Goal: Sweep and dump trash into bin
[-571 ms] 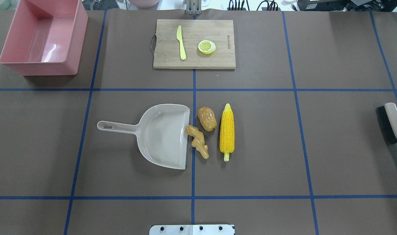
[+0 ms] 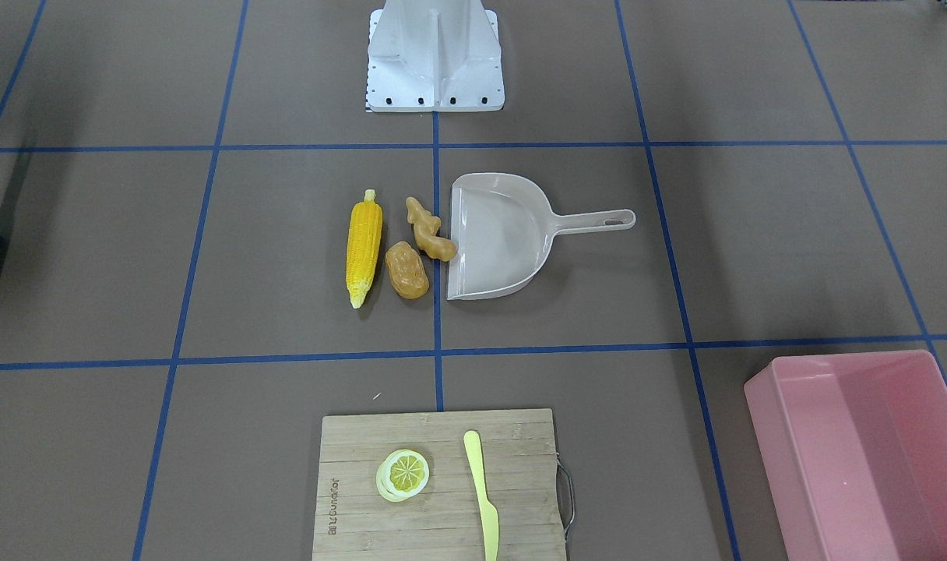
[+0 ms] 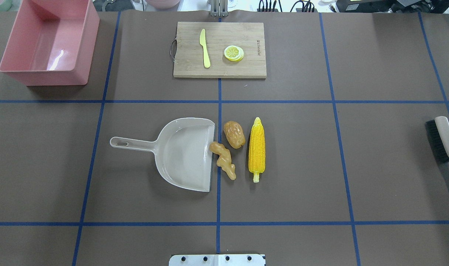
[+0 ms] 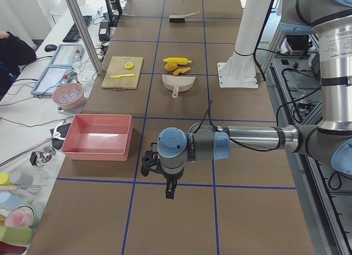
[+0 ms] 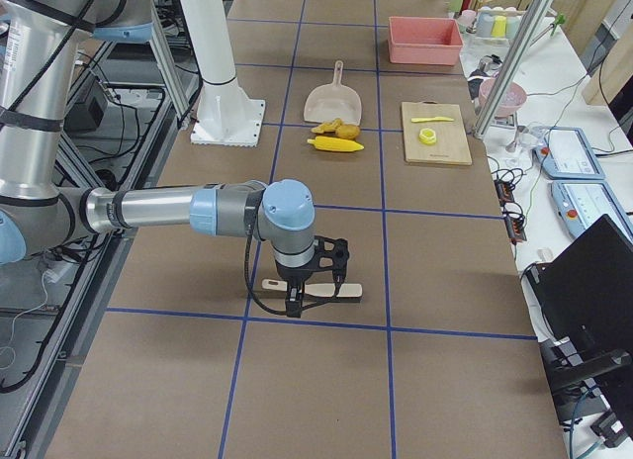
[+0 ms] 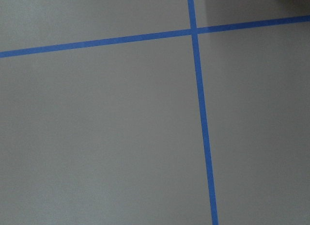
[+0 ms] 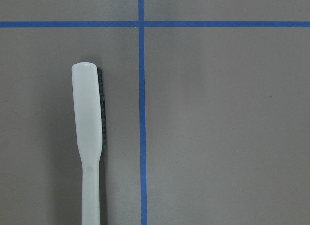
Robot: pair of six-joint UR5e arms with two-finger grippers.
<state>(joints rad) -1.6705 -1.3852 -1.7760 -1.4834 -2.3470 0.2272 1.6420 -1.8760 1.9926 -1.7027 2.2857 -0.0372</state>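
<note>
**Desk:** Where was the trash when you looked?

**Operator:** I saw it mid-table, just right of the centre tape line (image 3: 219,92). The ginger root (image 3: 223,160) lay with one end against the open lip of the dustpan (image 3: 184,155). The potato-like lump (image 3: 234,134) sat just beside it, and the corn cob (image 3: 256,149) lay lengthwise on the outer side. The lip ran along the centre line and the handle pointed to my left.

**Desk:** And the bin?

**Operator:** The bin (image 3: 43,77) stood at the table's far edge, on the left, well apart from the dustpan and over a tape line from it. Its near wall ran square to the grid.

**Desk:** Anything crowding the lanes?

**Operator:** A cutting board (image 3: 246,68) sat at the far edge, carrying a knife (image 3: 205,48) and a lemon slice (image 3: 233,53), well apart from the trash. A brush (image 3: 440,138) lay on the right side of the table (image 3: 320,166), cut off by the overhead view.

**Desk:** Jaws?

**Operator:** I couldn't tell for either. The left gripper (image 4: 169,193) hung over a tape crossing, on the near side of the bin. The right gripper (image 5: 295,303) hung right above the brush, and its wrist camera looked down on the pale handle beside a tape line.
</note>
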